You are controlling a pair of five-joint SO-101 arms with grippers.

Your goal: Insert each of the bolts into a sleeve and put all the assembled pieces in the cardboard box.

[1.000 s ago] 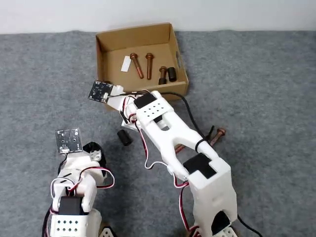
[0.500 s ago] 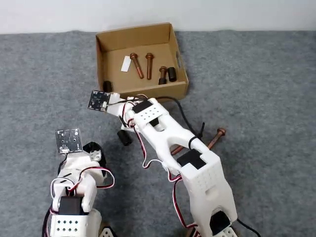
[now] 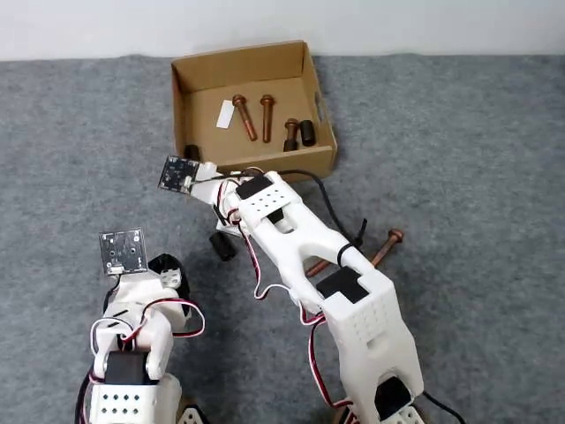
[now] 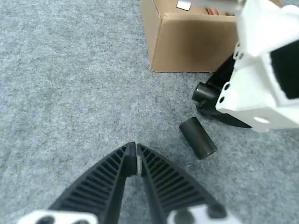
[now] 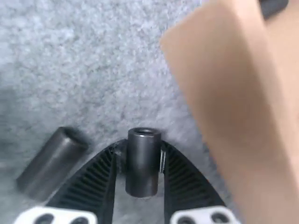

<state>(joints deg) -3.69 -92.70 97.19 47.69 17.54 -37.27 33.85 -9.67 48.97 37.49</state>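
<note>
The right gripper clasped a short black cylindrical sleeve beside the brown cardboard box, where bare copper-coloured bolts lay unassembled, other bolts waited on the grey carpet, and the left gripper was closed, empty.

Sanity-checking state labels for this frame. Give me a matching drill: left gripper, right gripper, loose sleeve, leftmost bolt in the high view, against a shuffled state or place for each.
Things:
1. left gripper
2. right gripper
3. loose sleeve
4. leftmost bolt

States or places:
A. lying inside the cardboard box
B. shut on a second sleeve
C. shut, holding nothing
D. lying on its side on the grey carpet

Pairs: 1-C, 2-B, 3-D, 4-A
</note>
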